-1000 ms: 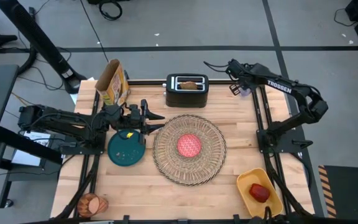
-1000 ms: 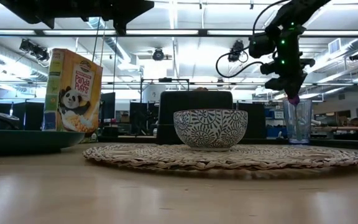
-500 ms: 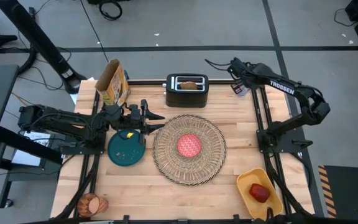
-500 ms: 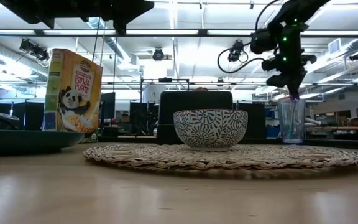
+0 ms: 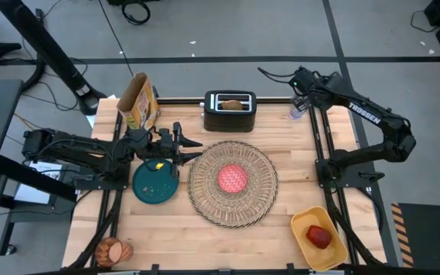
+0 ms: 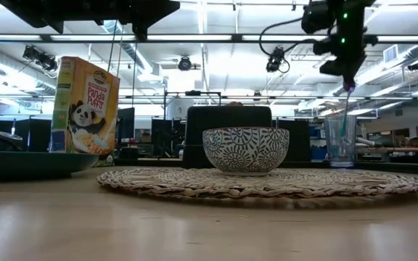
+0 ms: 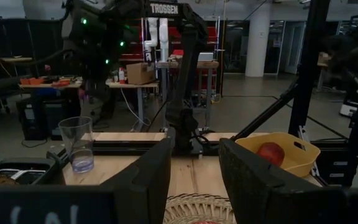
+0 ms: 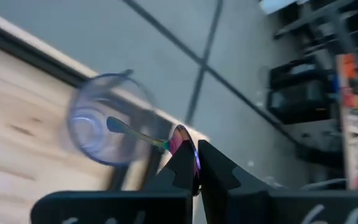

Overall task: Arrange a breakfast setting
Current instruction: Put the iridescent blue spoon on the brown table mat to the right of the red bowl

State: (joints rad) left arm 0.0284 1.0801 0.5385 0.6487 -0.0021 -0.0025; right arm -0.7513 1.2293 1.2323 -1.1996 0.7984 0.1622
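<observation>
Left gripper (image 5: 193,150) hovers over the teal plate's (image 5: 156,183) far rim near the table's (image 5: 281,137) left edge, fingers part-spread, holding nothing. At the far right corner, right gripper (image 8: 191,163) sits above the clear plastic cup (image 8: 104,118), fingers pinching the iridescent metal spoon's (image 8: 143,137) bowl end, handle pointing down into the cup.
</observation>
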